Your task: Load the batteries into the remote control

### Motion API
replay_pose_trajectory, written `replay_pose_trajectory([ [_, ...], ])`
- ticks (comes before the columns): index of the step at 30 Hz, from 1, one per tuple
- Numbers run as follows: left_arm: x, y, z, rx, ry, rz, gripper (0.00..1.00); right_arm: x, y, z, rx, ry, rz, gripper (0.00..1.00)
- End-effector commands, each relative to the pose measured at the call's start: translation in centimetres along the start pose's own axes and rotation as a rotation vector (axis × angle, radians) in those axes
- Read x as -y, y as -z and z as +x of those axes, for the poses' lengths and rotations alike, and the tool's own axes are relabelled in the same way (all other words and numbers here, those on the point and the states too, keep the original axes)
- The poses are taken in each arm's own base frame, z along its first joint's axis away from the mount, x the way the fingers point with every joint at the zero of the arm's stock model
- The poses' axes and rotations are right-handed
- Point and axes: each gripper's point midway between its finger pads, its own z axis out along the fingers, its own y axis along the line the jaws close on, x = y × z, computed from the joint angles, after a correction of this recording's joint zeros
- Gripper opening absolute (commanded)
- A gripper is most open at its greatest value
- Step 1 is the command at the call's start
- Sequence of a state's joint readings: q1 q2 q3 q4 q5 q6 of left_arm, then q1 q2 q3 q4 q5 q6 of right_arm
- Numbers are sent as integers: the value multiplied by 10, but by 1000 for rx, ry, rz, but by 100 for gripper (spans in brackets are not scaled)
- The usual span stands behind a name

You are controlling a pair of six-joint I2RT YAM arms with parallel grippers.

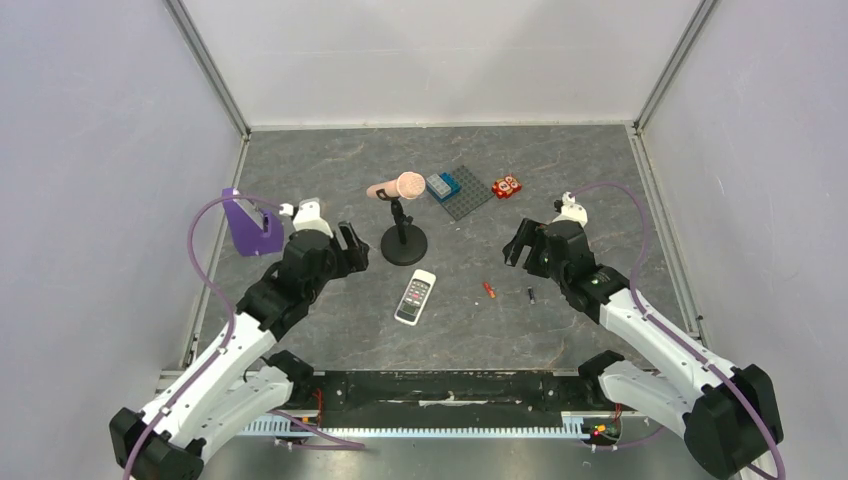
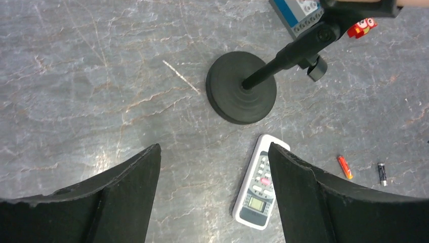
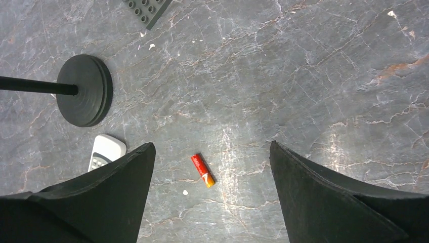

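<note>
Two batteries (image 1: pixel 489 290) lie near the remote control (image 1: pixel 415 297); left gripper (image 2: pixel 213 147), right gripper (image 3: pixel 211 144) agape.

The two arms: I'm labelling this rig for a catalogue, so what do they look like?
Both the left arm and right arm have white link shells, black joints and a looping purple cable. The left tool and right tool end in broad matte black wedge-shaped fingers.

Flat on the grey marbled table (image 3: pixel 303 76), a red-orange battery (image 3: pixel 202 170), between the wide-spread fingers of the right gripper (image 3: pixel 211 147), nothing held, white remote (image 3: pixel 106 151) partly hidden behind one finger, black round stand base (image 3: pixel 83 91) with rod beyond, dark studded plate (image 3: pixel 147 7) at top edge
</note>
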State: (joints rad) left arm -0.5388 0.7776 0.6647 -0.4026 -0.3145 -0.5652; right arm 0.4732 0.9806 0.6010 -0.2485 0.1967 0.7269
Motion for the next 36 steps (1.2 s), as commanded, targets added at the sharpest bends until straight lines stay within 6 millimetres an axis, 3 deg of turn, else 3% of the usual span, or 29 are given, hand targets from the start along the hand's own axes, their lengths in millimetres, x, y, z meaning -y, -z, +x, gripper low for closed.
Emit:
replay_pose_trajectory([
  [1,-8,15,-7,18,60,-37,84,-10,2,-13,45,-32,-34,87],
  [4,-12,23,-7,58,73,-22,84,-15,0,-11,24,-12,-55,86],
  [8,10,21,7,63,31,161,84,-17,-1,-12,16,6,-64,86],
  [14,42,9,56,-152,-7,334,78,-11,-2,-15,34,46,-38,85],
  [24,56,6,124,-219,-219,254,76,-3,-5,-1,3,69,-31,87],
  [36,80,-19,156,-173,-288,244,80,4,-3,8,-9,107,-34,97],
])
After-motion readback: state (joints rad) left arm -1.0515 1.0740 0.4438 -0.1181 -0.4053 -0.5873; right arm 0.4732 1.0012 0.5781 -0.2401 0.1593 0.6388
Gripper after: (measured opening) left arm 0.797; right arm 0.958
